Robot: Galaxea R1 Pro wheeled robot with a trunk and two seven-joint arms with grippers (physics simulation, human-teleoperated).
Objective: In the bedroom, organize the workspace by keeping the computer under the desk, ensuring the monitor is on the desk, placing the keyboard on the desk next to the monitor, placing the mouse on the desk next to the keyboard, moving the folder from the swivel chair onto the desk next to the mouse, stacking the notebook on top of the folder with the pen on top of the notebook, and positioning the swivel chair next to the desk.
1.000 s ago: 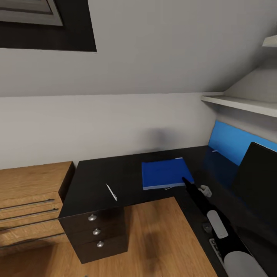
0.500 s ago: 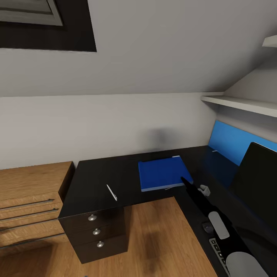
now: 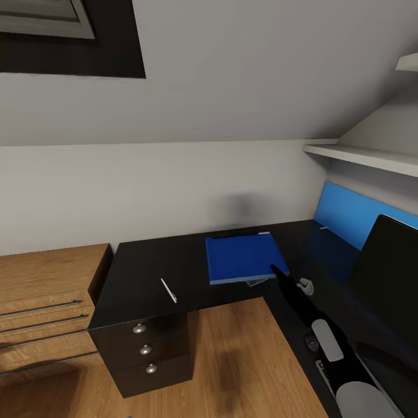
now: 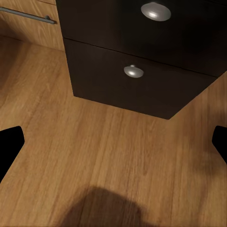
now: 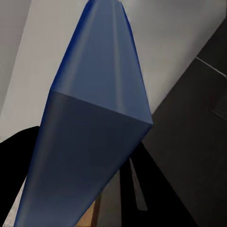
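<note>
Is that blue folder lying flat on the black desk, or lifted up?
Lifted at one edge. The folder is pinched at its near corner by the right gripper, with a gap showing beneath it above the desk.

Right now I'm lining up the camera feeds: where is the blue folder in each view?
Head view: folder over the desk's inner corner, at the right fingers.
Right wrist view: folder close up, seen edge-on, desk beyond.
Left wrist view: faces the drawer unit and floor.
Shared landmark: the black desk with its silver-knobbed drawers.
</note>
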